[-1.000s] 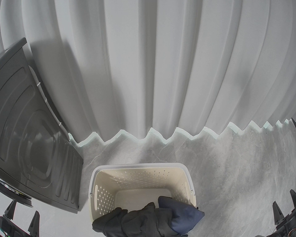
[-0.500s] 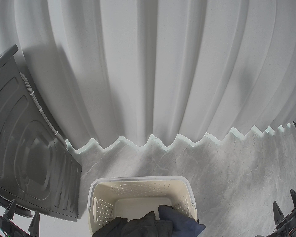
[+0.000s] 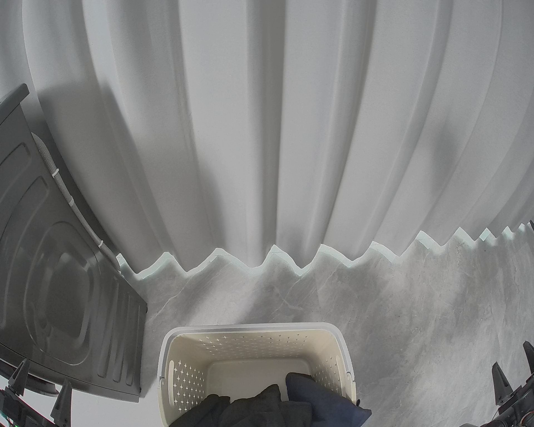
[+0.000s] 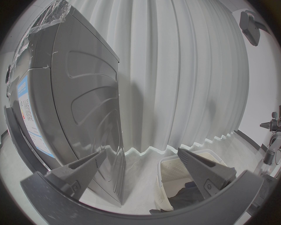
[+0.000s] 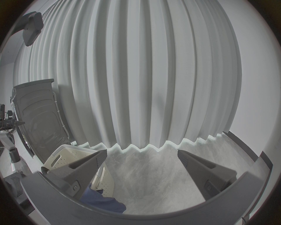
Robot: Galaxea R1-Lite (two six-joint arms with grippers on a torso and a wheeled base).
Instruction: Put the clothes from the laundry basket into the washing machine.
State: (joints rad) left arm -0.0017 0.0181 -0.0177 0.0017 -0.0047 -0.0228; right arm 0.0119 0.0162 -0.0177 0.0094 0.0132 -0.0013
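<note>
Curtain (image 3: 267,139) backdrop, grey floor (image 3: 434,311). Basket (image 3: 167,356), clothes (image 3: 261,408) draped over rim: your pull may tip it. Left hand (image 3: 43,383), right hand (image 3: 513,364) spread, empty. Washing machine (image 3: 55,278) near left hand: bump risk.

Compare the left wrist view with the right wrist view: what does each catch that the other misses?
Left wrist view: the washing machine's front label and plastic wrap on its top. Right wrist view: the hose along the machine's rear edge, and a blue garment draped over the laundry basket's rim. Shared: machine, basket, curtain, grey floor.
</note>
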